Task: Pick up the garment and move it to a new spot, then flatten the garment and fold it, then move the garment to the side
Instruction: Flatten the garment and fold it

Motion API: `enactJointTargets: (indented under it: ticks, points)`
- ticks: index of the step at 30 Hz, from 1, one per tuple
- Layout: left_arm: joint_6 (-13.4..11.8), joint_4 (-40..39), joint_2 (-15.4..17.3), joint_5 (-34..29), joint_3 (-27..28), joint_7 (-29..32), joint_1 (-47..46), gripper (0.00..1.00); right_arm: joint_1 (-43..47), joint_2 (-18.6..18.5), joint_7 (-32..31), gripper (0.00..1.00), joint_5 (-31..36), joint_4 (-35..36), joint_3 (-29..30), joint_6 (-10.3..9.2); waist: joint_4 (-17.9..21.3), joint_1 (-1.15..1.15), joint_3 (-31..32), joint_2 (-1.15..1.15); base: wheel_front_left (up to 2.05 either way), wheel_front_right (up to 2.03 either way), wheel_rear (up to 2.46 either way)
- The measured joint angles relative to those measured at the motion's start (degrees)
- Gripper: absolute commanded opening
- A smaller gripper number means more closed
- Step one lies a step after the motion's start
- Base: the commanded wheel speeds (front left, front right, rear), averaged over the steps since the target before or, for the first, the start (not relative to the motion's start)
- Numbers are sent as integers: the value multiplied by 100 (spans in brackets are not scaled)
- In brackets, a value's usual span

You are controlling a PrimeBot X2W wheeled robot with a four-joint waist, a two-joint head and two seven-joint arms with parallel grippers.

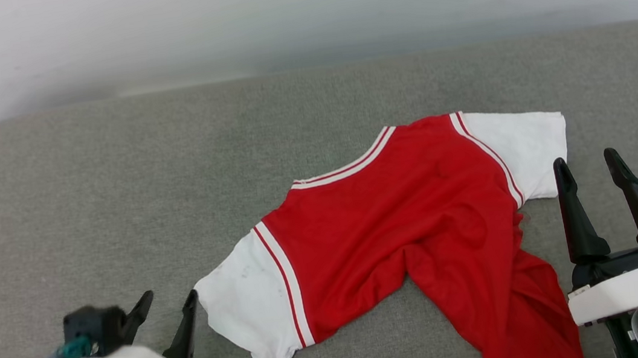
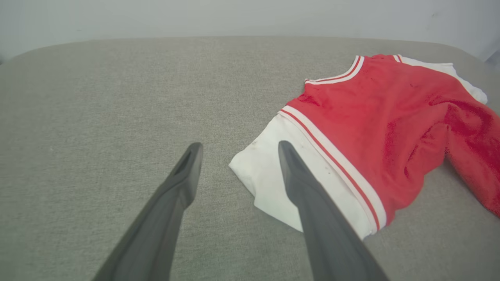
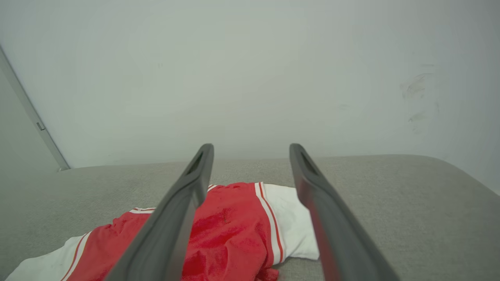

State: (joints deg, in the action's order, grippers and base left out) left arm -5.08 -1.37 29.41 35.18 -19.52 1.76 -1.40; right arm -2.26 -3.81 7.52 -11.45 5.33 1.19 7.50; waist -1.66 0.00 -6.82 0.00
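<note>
A grey fabric-covered surface (image 1: 112,180) with rounded corners spreads across most of the head view, and a plain pale wall (image 1: 298,11) rises behind its far edge. The red jersey shirt (image 1: 408,210) lies on this surface, right of the middle and towards the near side, set at a slant with its plain red side up. Its upper part lies fairly flat, while the lower body is bunched into folds and trails off towards the near right, past the bottom edge of the head view. The right gripper (image 1: 585,157) stands at the near right, just beside the shirt's right edge, its two dark fingers apart with nothing between them. The left gripper (image 1: 170,294) sits at the near left, its fingers also spread and empty; one fingertip is just beside the left white sleeve (image 1: 245,297), and in the left wrist view that finger crosses in front of the sleeve, though I cannot tell whether it touches the cloth. The right white sleeve (image 1: 527,141) lies flat at the far right. Red-and-white stripe trim (image 1: 348,166) edges the neckline and both sleeve seams
</note>
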Motion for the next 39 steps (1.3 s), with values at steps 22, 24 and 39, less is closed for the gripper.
enactJointTargets:
  ticks: [22, 24, 39]
  points:
    - [-58, 836, 249, 188, -620, 2482, -1400, 100, -268, -38, -76, 100, 140, 146, -3, 0, 221, 0, -1108, 0, 0, 0, 0]
    - [-3, 924, 219, 209, -635, 2482, -1447, 5, -271, -37, -82, 100, 145, 146, 9, 0, 216, 0, -1132, 0, 0, 0, 0]
    - [-131, 382, 142, -566, -622, 703, -1549, 0, -349, -727, -2248, 100, -92, 81, 325, 0, -152, 0, -726, 0, 0, 0, 0]
